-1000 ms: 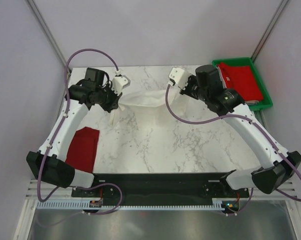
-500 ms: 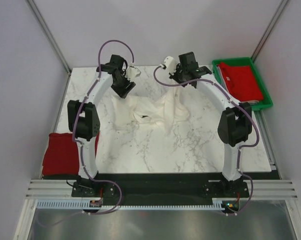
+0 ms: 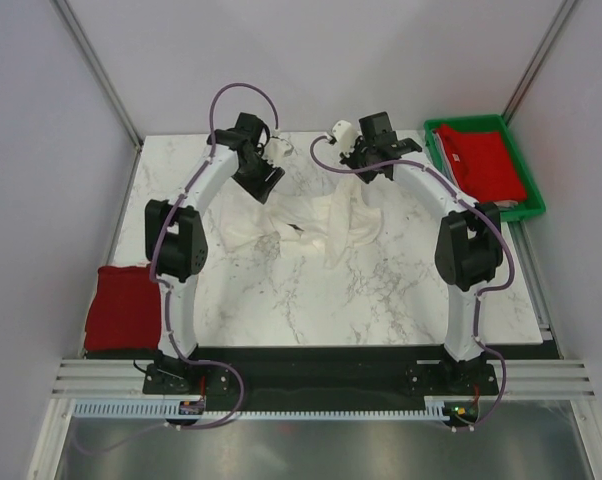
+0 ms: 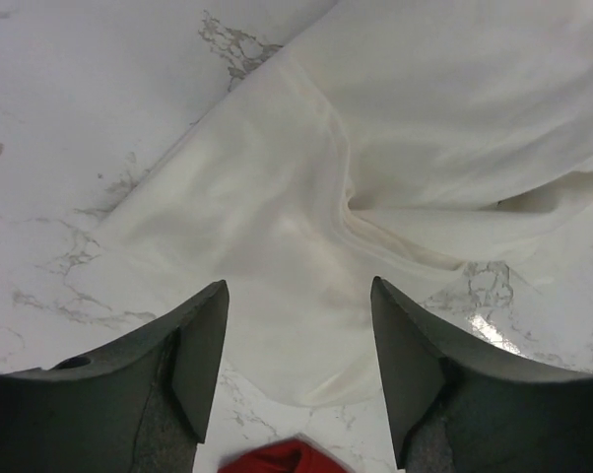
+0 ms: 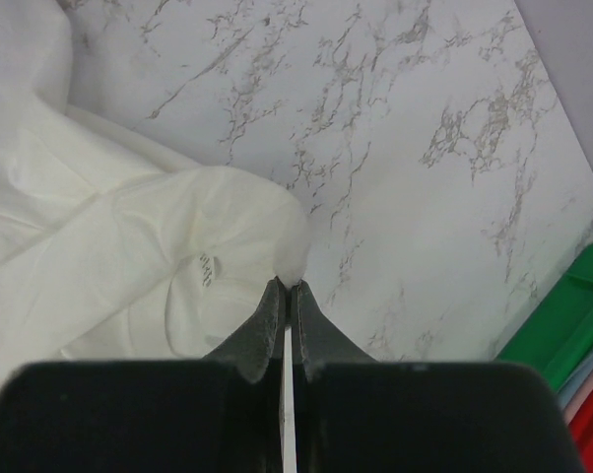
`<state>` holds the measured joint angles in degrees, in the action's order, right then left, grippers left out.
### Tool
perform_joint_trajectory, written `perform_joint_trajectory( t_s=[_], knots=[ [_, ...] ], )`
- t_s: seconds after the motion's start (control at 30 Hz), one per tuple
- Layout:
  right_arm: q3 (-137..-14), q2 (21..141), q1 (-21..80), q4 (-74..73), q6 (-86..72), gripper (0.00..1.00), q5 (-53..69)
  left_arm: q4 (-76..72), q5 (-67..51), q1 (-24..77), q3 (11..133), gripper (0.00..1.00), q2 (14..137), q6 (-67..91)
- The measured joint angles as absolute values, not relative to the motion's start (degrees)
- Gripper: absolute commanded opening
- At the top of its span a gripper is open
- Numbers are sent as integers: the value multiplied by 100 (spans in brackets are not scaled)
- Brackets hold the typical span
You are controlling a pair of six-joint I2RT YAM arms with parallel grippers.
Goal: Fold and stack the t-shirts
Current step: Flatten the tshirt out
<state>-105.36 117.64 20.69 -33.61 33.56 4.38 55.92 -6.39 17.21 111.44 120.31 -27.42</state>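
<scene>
The left pincer [image 4: 296, 286] now stands apart, having dropped the white shirt [image 3: 331, 225], which slumps crumpled left of the tray [image 3: 468, 121], its edge clamped in the right pincer [image 5: 287, 286], so flattening looks unfinished.

Left gripper [image 4: 296, 291] jaws opened, white t-shirt [image 3: 316, 222] released, slumped.

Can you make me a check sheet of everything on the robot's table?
Surface: marble table, white with grey veins.
Job's things: white shirt crumpled mid-table; folded red shirt at the left edge; red cloth in the green tray.
Clutter: nothing seen.
Grippers: left gripper open over the white shirt; right gripper shut on it.
Cables: purple cables loop along both arms.
Surroundings: grey walls, metal frame.
</scene>
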Motion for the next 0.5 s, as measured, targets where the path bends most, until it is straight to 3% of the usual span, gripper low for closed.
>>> perform_joint_trajectory(
  t_s=[0.1, 0.5],
  knots=[
    [-10471, 11764, 2067, -3365, 3271, 0, 464, 5782, -659, 1745, 11832, 54, 12715, -2641],
    [-10361, 11764, 2034, -3332, 3208, 0, 475, 6123, -666, 1750, 12381, 47, 13659, -2510]
  ],
)
